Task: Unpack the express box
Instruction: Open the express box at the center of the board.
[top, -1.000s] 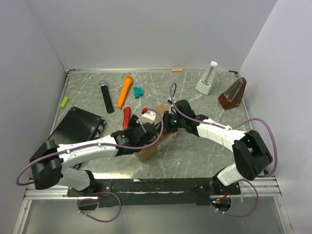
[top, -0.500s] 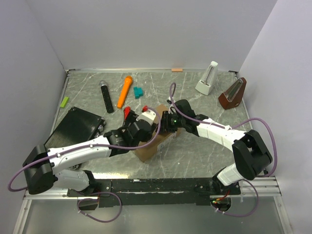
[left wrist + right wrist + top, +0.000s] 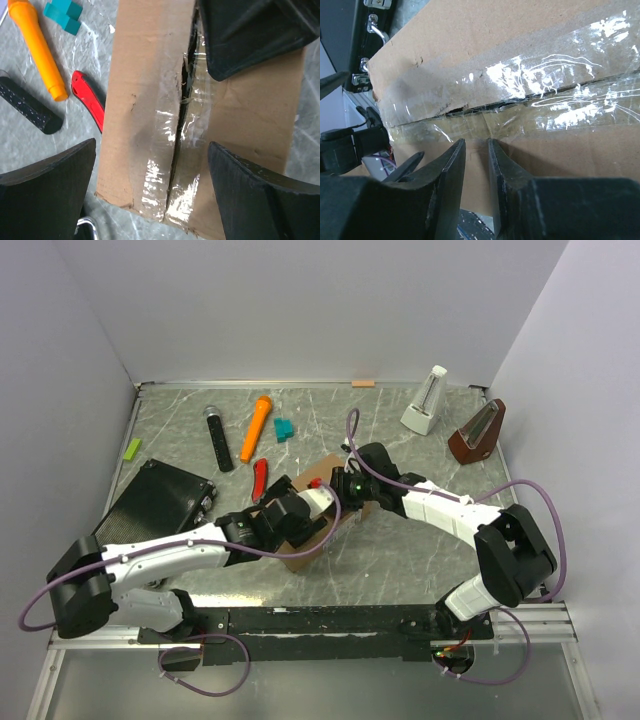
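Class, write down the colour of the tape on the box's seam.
Clear and shiny tape on the brown box; right wrist view shows it best.

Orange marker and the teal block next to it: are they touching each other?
Apart. The top view shows a strip of bare table between the orange marker and the teal block. The left wrist view shows the same gap, though narrower.

Brown express box [image 3: 145, 85], orange marker [image 3: 39, 50]
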